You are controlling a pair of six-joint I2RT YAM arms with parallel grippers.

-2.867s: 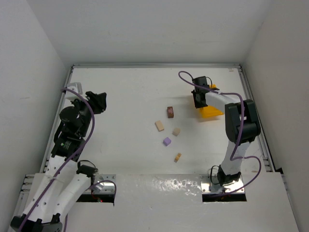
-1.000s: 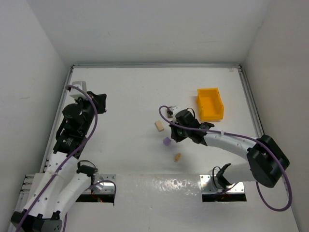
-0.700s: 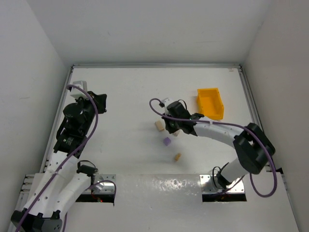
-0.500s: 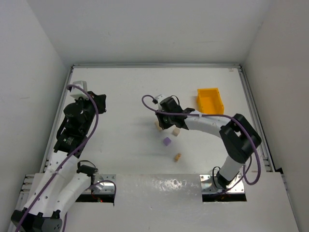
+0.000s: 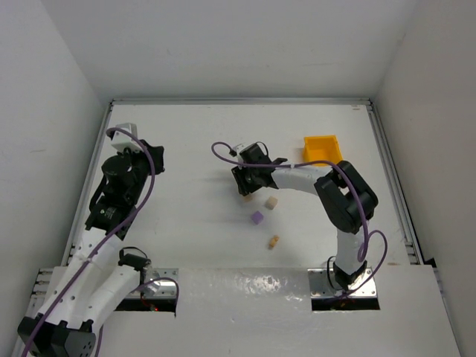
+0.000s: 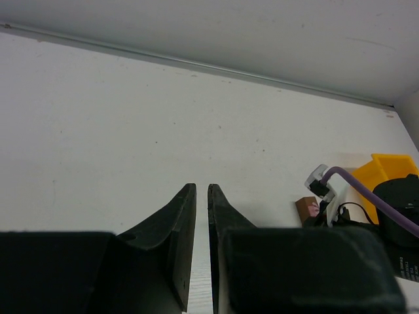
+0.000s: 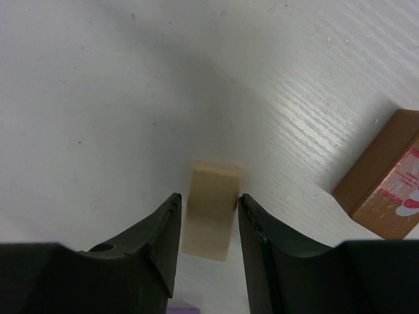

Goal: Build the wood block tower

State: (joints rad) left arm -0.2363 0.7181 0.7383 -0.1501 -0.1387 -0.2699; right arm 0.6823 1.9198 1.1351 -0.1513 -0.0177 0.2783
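Pale tan block (image 7: 211,216) lies on the white surface (image 7: 98,98) between the parted fingers of the right gripper (image 7: 209,196), a brown block (image 7: 383,176) nearby. The left gripper (image 6: 201,188) stands barely parted, holding nothing.

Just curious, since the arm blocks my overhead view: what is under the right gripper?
A pale tan block lies between the right gripper's open fingers, with a brown block beside it. The overhead view shows little of either because the gripper covers them.

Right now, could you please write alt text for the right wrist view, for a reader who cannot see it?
The right gripper stands open astride a pale tan block on the white table. A brown block with a red-and-white label sits at the right edge, apart from both.
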